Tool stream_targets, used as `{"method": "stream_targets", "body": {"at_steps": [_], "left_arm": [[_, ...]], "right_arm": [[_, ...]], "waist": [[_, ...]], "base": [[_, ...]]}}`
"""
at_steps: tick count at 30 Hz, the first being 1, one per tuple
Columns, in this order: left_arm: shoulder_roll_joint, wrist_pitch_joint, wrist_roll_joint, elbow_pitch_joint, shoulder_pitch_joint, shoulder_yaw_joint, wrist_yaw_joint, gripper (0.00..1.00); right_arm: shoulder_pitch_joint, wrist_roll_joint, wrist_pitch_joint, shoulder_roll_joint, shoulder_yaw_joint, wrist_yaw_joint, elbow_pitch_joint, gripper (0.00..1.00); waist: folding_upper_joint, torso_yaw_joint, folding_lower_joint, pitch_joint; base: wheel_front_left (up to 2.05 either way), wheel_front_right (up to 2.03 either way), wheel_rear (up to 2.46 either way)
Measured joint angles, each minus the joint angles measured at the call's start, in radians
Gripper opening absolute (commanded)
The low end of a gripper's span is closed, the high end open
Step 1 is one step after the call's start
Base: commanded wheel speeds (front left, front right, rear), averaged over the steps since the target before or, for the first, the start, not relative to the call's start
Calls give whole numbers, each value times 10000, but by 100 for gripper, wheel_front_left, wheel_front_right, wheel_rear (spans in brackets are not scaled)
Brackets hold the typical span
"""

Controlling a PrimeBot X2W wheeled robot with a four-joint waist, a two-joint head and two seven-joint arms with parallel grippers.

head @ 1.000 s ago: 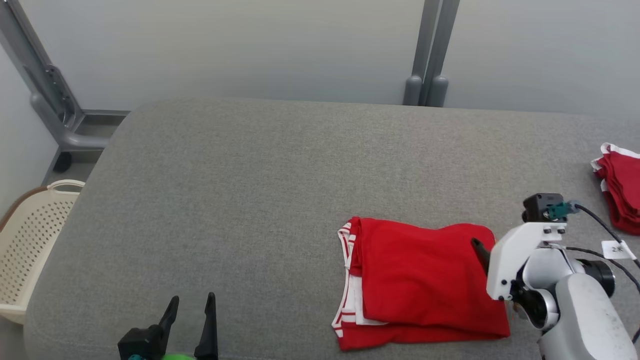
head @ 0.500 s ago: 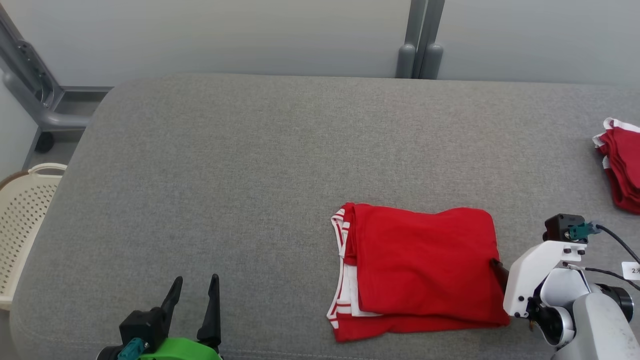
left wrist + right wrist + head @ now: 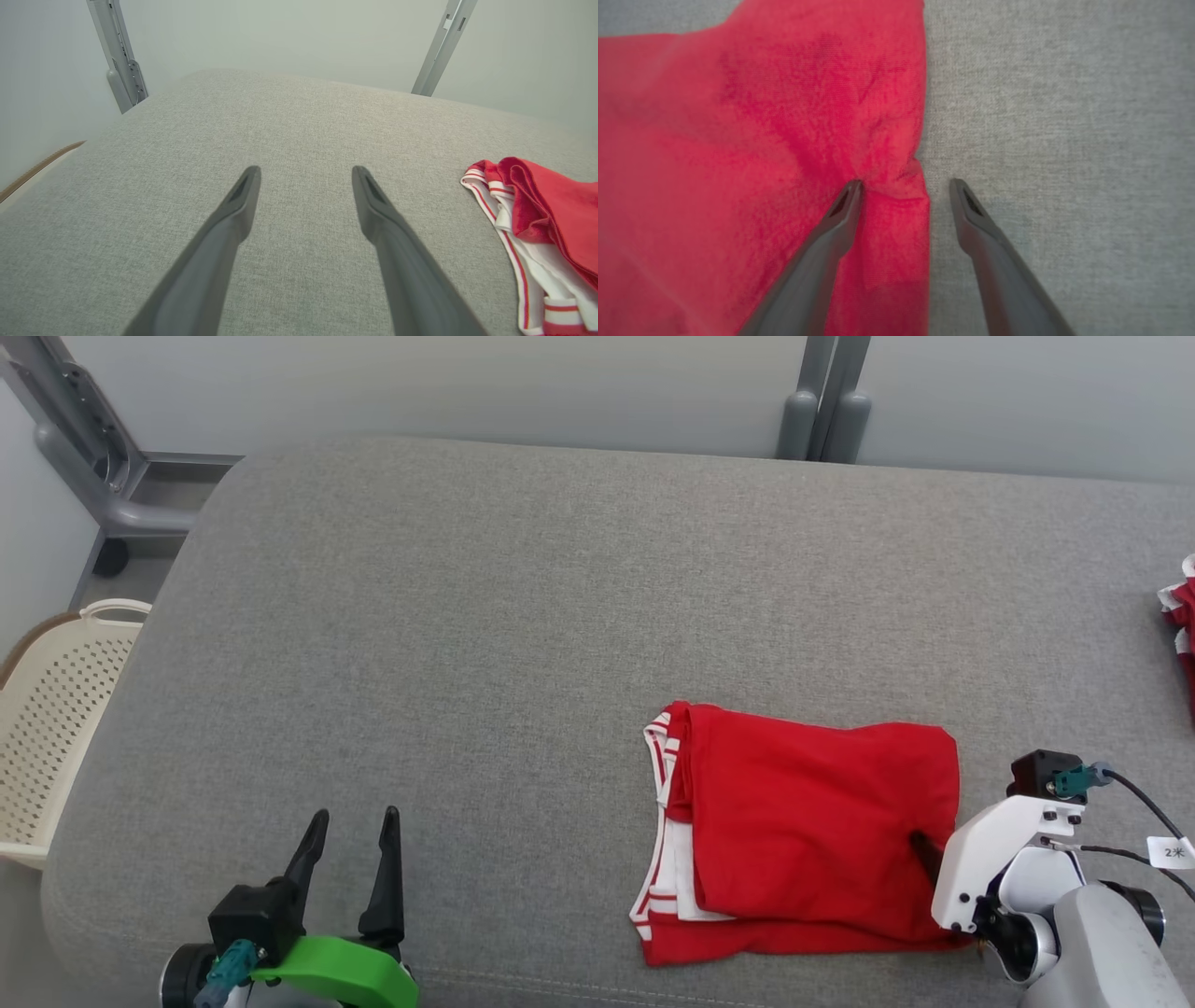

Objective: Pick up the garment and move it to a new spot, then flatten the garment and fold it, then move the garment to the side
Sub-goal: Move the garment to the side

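Nearest me, the left claw (image 3: pixel 350 817) hovers with its fingers spread over the bare grey bench (image 3: pixel 523 616). The right claw (image 3: pixel 906 184), fingers apart, straddles the right edge of the folded red garment (image 3: pixel 812 821) lying near-right on the bench. One tip dimples the cloth and the other is beside it. The garment looks light, soft and floppy, so I'd pinch every layer at that edge. A white tag (image 3: pixel 1172 851) by the right arm's cable reads "2", then something illegible.
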Motion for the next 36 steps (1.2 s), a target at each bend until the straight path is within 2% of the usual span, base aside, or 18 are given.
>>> {"method": "stream_targets", "body": {"at_steps": [1,3,13,19,31,36], "left_arm": [[0,0,31,-56,-2,15,2,100],[0,0,52,-132,-12,27,6,100],[8,0,46,-242,1,52,58,100],[-6,0,38,-303,77,-29,102,100],[-228,0,-50,-662,2,-54,92,100],[-351,0,65,-729,-335,-291,-40,100]], "right_arm": [[-37,12,-42,0,0,0,100,38],[-135,38,-102,-8,-8,0,313,0],[-519,8,-477,8,153,8,989,0],[-908,-892,-552,61,234,8,1058,0],[-3730,-2813,-113,31,198,8,1444,0],[-4753,-3313,-259,-280,90,8,1785,0]], "waist": [[0,20,0,-3],[0,46,0,-15],[0,-3,0,-128],[0,-256,0,-213],[0,-1553,0,-96],[0,-2070,0,181]], "base": [[0,0,0],[0,0,0],[0,0,0],[0,0,0],[0,0,0],[0,0,0]]}}
